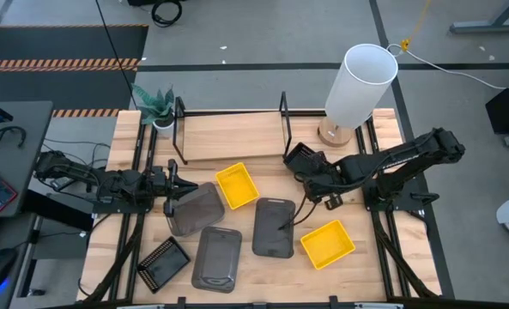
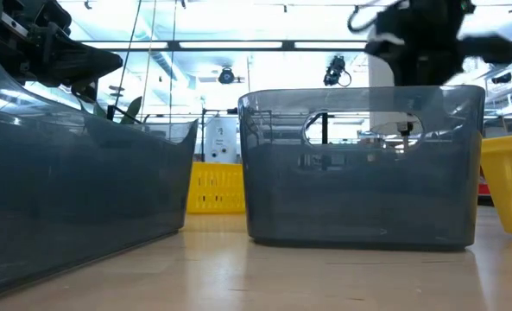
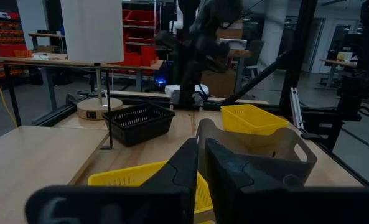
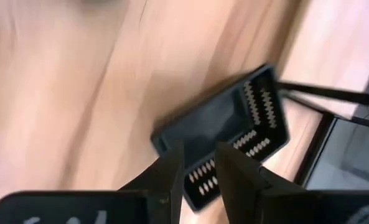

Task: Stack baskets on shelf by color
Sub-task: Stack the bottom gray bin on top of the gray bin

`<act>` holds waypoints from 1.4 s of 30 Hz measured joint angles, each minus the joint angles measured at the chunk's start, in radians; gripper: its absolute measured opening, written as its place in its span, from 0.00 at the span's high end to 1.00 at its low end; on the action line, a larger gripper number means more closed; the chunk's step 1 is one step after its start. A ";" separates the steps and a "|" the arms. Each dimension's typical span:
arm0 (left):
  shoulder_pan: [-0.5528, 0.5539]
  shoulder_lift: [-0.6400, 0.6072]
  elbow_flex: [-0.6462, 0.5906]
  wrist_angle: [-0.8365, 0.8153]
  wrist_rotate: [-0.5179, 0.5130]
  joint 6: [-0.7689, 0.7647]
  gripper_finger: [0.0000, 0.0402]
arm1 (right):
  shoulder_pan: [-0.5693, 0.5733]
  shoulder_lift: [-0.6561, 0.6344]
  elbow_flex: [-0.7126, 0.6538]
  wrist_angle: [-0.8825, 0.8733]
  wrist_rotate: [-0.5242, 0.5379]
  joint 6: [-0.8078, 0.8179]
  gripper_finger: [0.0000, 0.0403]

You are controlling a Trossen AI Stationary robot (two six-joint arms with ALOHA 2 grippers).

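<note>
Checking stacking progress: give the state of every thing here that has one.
shelf: no basket on it.
left gripper: shut on nothing, above the grey basket.
right gripper: open, over the black mesh basket.
black mesh basket: upright on the table beside the shelf's end.

**No readable text anywhere**

Went over all 4 views and couldn't make out a single word, brand or number. The left gripper [image 3: 200, 171] had some pale marks on its body in the left wrist view, and the right gripper [image 4: 200, 180] showed similar marks in its own view, but both were cut off and I couldn't read them.
</note>
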 joint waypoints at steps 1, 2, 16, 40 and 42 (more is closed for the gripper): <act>0.000 0.000 0.000 0.000 0.000 0.000 0.91 | 0.004 0.000 0.015 0.013 0.000 0.037 0.76; 0.000 0.000 0.000 0.000 0.000 0.000 0.92 | 0.007 0.000 0.030 0.029 0.000 0.071 0.76; 0.000 0.000 0.000 0.000 0.000 0.000 0.90 | 0.035 0.268 0.332 0.087 -0.020 0.287 0.76; 0.000 0.000 0.000 0.000 0.000 0.000 0.91 | 0.155 0.733 0.823 0.185 -0.271 0.407 0.74; 0.000 0.000 0.000 0.000 0.000 0.000 0.92 | 0.170 0.766 0.870 0.185 -0.289 0.410 0.74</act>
